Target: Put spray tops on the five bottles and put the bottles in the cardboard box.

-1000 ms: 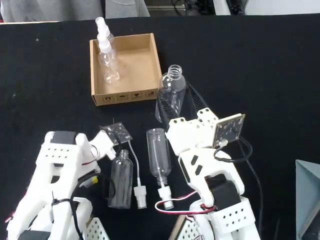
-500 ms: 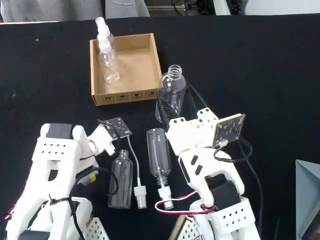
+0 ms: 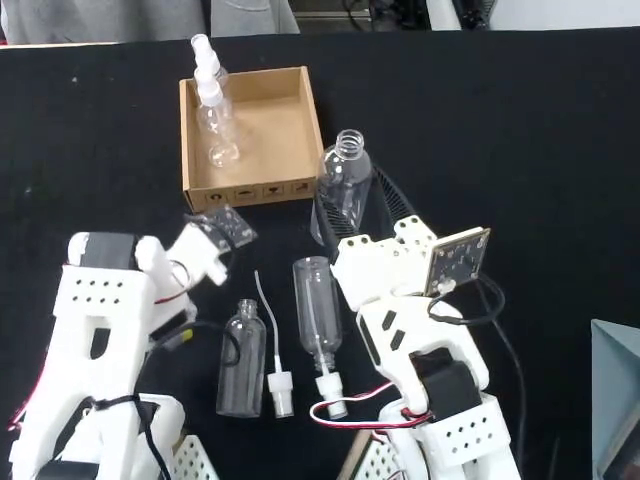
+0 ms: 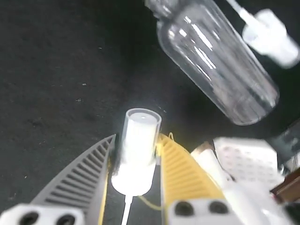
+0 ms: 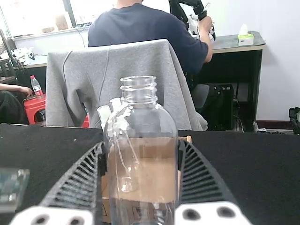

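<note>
My left gripper [image 4: 136,140] is shut on a white spray top [image 4: 135,154], held above the black table. Just to the right of it lies an uncapped clear bottle [image 4: 218,70] [image 3: 241,357] with a loose spray top [image 4: 273,37] [image 3: 279,386] beside it. My right gripper [image 5: 140,145] [image 3: 345,212] is shut on an upright open-necked bottle [image 5: 140,159] [image 3: 342,178] close to the cardboard box [image 3: 300,125]. Two capped bottles [image 3: 213,112] lean in the box's left side. Another bottle [image 3: 317,305] lies between the arms, a spray top [image 3: 333,397] at its neck.
The left arm [image 3: 105,310] stands at the near left and the right arm [image 3: 420,330] at the near middle. A grey object [image 3: 615,390] sits at the right edge. A chair with a grey cover [image 5: 117,79] stands behind the table.
The left arm has risen and swung back toward the left, away from the lying uncapped bottle. The right arm and its bottle have not moved.
</note>
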